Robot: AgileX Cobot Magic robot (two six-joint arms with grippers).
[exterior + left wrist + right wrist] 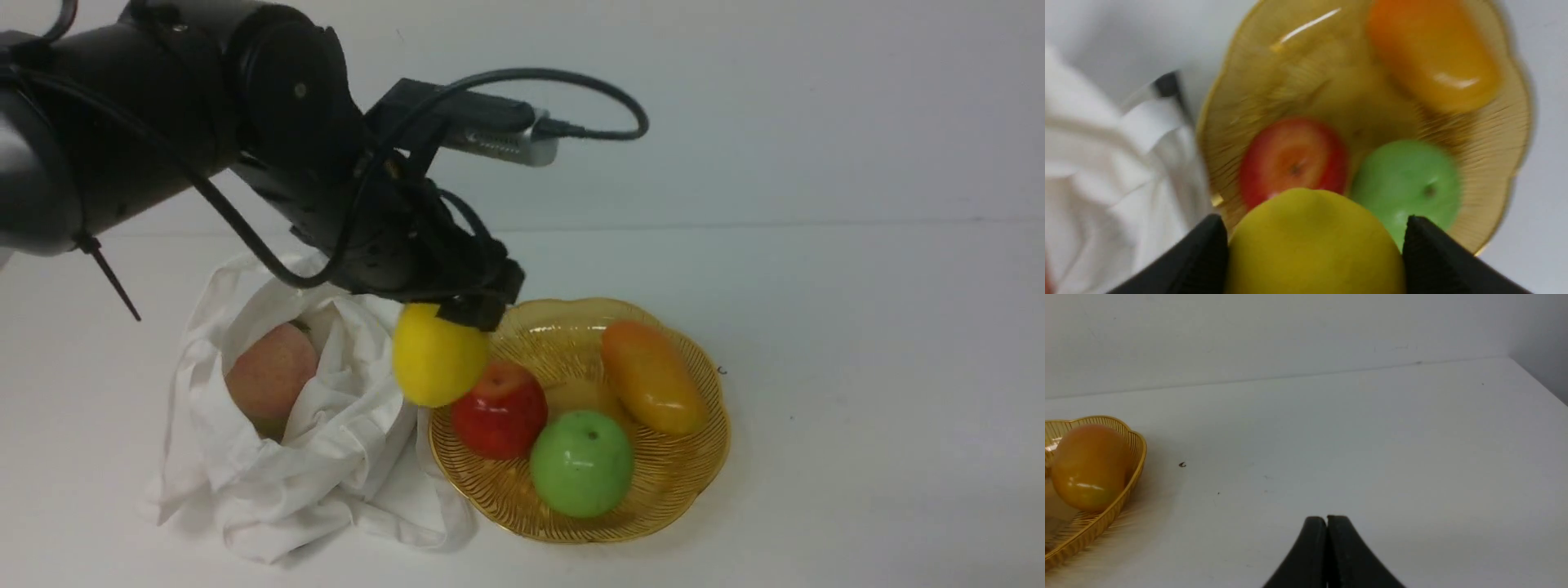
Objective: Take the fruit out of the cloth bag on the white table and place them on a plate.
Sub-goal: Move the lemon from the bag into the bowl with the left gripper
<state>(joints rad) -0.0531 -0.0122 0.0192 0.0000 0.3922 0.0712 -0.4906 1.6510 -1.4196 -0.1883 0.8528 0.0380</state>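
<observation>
My left gripper (457, 314) is shut on the yellow lemon (438, 356) and holds it in the air over the near-left rim of the amber plate (702, 461), beside the cloth bag (286, 457). In the left wrist view the lemon (1314, 245) sits between the two black fingers (1208, 253), above the plate (1498, 134). The pale pink-orange peach (271, 369) lies inside the open bag. My right gripper (1327, 519) is shut and empty, low over the bare white table (1372, 437), right of the plate (1133, 473); it is out of the front view.
On the plate lie a red apple (500, 410), a green apple (581, 462) and an orange-yellow mango (653, 376). The bag's black tag (1167, 83) shows beside the plate. A wall runs along the table's far edge.
</observation>
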